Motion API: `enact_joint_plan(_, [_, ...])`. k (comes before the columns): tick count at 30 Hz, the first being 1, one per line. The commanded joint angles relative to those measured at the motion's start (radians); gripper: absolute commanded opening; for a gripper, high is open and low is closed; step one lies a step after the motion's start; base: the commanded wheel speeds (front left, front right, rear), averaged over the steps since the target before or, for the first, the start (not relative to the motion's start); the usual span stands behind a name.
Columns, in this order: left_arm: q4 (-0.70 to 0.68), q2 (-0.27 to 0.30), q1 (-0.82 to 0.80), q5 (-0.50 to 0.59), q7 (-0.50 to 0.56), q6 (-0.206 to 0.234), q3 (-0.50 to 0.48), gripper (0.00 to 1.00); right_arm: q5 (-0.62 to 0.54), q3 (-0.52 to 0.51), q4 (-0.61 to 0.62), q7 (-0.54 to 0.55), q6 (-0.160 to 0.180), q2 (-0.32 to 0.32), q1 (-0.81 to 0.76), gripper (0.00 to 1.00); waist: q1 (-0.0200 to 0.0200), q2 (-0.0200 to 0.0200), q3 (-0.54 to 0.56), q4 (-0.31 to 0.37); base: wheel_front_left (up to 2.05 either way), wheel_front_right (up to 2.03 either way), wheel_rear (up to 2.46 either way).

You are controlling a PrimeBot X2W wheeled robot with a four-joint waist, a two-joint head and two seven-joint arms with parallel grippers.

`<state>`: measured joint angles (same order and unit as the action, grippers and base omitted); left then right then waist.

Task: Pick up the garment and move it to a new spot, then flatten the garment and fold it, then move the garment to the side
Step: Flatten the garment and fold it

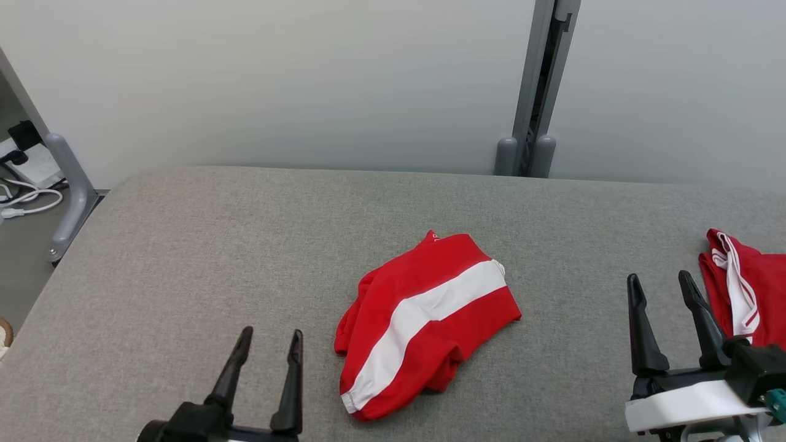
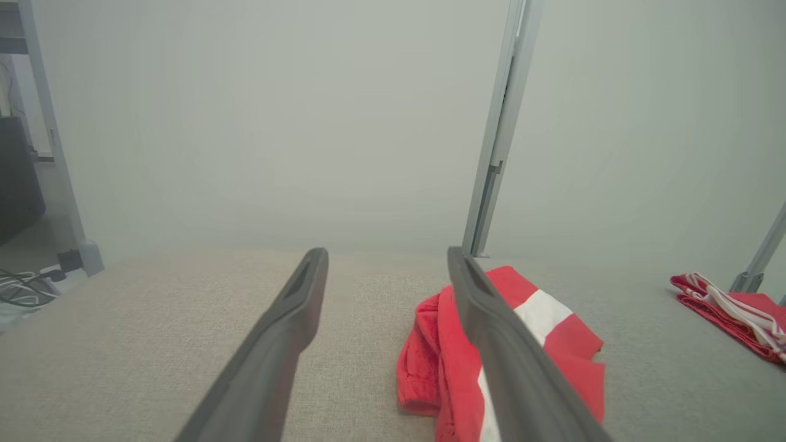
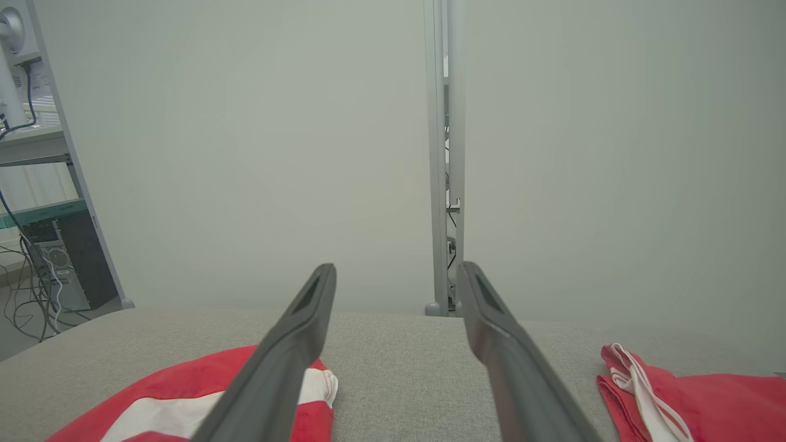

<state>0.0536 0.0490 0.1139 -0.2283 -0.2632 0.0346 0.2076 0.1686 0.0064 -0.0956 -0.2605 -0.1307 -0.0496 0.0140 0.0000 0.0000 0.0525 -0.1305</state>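
A red garment [image 1: 424, 319] with a broad white stripe lies crumpled in the middle of the grey padded table [image 1: 184, 245]. My left gripper [image 1: 272, 333] hovers open just left of it, with nothing between the fingers. In the left wrist view the garment [image 2: 430, 350] lies partly behind the right finger of that gripper [image 2: 387, 253]. My right gripper [image 1: 659, 277] is open and empty, well to the right of the garment. The right wrist view has the garment [image 3: 172, 383] at lower left, behind the left finger of the right gripper [image 3: 398, 267].
A second red garment [image 1: 743, 294] with thin white stripes lies folded at the table's right edge, just right of my right gripper; it appears as well in the wrist views [image 2: 731, 310] [image 3: 706, 399]. Behind the table stand pale wall panels and a grey post [image 1: 534, 92]. Cables [image 1: 24, 196] lie on the floor at left.
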Motion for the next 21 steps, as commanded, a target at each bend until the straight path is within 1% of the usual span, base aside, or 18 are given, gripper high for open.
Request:
enact_joint_plan(1, [0.011,0.004,0.002,0.0,-0.001,-0.011,0.008,1.0,0.007,0.001,0.0,-0.007,0.0,-0.003,-0.005,1.0,0.0,0.0,-0.001,0.0,0.0,0.0,0.0])
enact_joint_plan(3, [0.03,0.003,0.007,-0.004,-0.001,-0.03,0.024,1.0,0.007,0.005,-0.003,-0.007,0.0,-0.003,-0.004,1.0,0.0,0.0,-0.002,0.0,0.0,0.0,0.0])
enact_joint_plan(5, [0.063,0.004,0.015,-0.013,-0.001,-0.063,0.048,1.0,0.007,0.008,-0.007,-0.007,0.0,-0.003,-0.003,1.0,0.0,0.0,-0.004,-0.002,0.0,0.0,0.0])
enact_joint_plan(8, [0.128,0.005,0.024,-0.059,-0.001,-0.096,0.07,1.0,0.006,0.008,-0.015,-0.007,0.0,-0.004,-0.003,1.0,0.0,0.0,-0.006,-0.004,0.0,0.0,0.0])
enact_joint_plan(9, [0.128,0.005,0.024,-0.059,-0.001,-0.096,0.07,1.0,0.006,0.008,-0.015,-0.007,0.0,-0.004,-0.003,1.0,0.0,0.0,-0.006,-0.004,0.0,0.0,0.0])
enact_joint_plan(14, [0.259,0.004,-0.007,-0.122,0.029,-0.126,0.11,1.0,0.003,0.016,-0.029,-0.007,0.0,-0.004,0.001,1.0,0.0,0.0,-0.013,-0.003,0.0,0.0,0.0])
enact_joint_plan(17, [0.307,0.004,-0.027,-0.187,0.048,-0.141,0.139,1.0,0.003,0.023,-0.034,-0.006,0.0,-0.004,0.007,1.0,0.0,0.0,-0.02,0.003,0.0,0.0,0.0])
enact_joint_plan(21, [0.356,0.005,-0.062,-0.282,0.041,-0.151,0.168,1.0,-0.001,0.031,-0.038,-0.007,0.0,-0.004,0.014,1.0,0.0,0.0,-0.033,0.013,0.0,0.0,0.0])
